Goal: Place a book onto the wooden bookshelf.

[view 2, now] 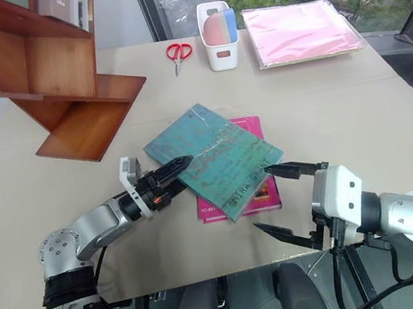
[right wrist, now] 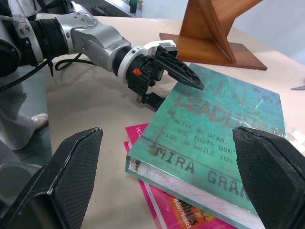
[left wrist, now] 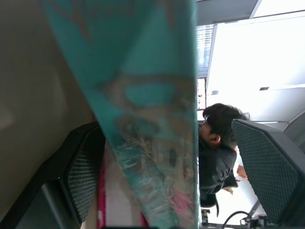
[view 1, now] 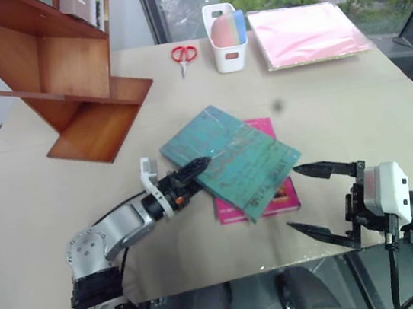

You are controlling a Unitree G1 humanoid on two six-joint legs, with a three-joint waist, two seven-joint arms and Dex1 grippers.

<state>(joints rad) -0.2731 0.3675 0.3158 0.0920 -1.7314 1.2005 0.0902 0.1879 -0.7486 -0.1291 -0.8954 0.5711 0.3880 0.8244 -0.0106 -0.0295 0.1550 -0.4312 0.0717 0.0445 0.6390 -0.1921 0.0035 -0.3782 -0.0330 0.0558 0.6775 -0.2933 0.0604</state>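
Left gripper straddling the thick teal-green book's edge, spread, not yet clamped.
The book lies mid-frame atop a thinner magenta-pink book; the right gripper, lower right, gapes empty; reddish-brown wooden bookshelf upper left.

Dark lettering is showing on the teal book's cover: "ALIVE OR DEAD," then "THE TRUTH WON'T", then "RISE UP WHILE YOU", and below these, in larger capitals, "MIRA GRAN", cut off. Small print on the magenta book beneath is staying illegible.
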